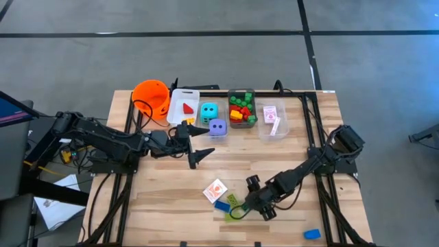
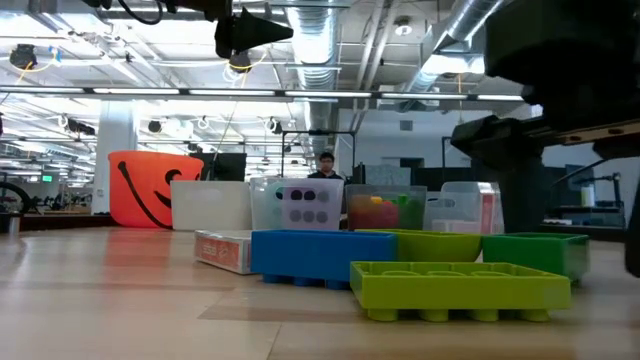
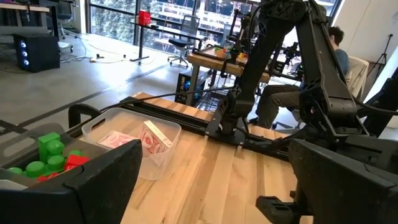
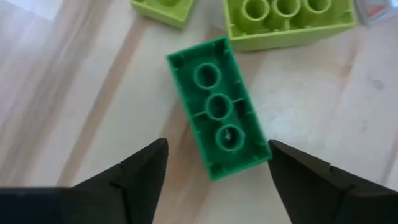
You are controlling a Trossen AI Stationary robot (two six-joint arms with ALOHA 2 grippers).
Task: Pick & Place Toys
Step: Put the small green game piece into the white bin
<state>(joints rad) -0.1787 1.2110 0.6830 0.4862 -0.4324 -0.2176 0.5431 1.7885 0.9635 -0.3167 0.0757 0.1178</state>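
A dark green brick (image 4: 219, 106) lies underside up on the table near its front edge, next to lime-green bricks (image 4: 289, 22) and a blue brick (image 1: 221, 204). My right gripper (image 4: 217, 155) points steeply down over it, open, with a finger on either side of the brick's near end. A red and white card (image 1: 215, 190) box lies flat beside them. Another blue brick (image 1: 312, 234) lies at the front right. My left gripper (image 1: 200, 144) hangs open and level above the table's middle left, holding nothing. My right gripper straddles the dark green brick's near end across its width, coming from above. One fingertip (image 4: 277, 155) stands right at the brick's corner (image 4: 262, 149), and I cannot tell whether it touches. The other fingertip (image 4: 155, 155) is clear of the brick, which lies flat.
Along the far side stand an orange bucket (image 1: 152, 97), a white bin (image 1: 180, 116) with a red wedge, a teal die (image 1: 208, 111), a purple die (image 1: 217, 127), a dark grey bin of bricks (image 1: 241, 108) and a clear bin of cards (image 1: 273, 118). A person sits beyond the table.
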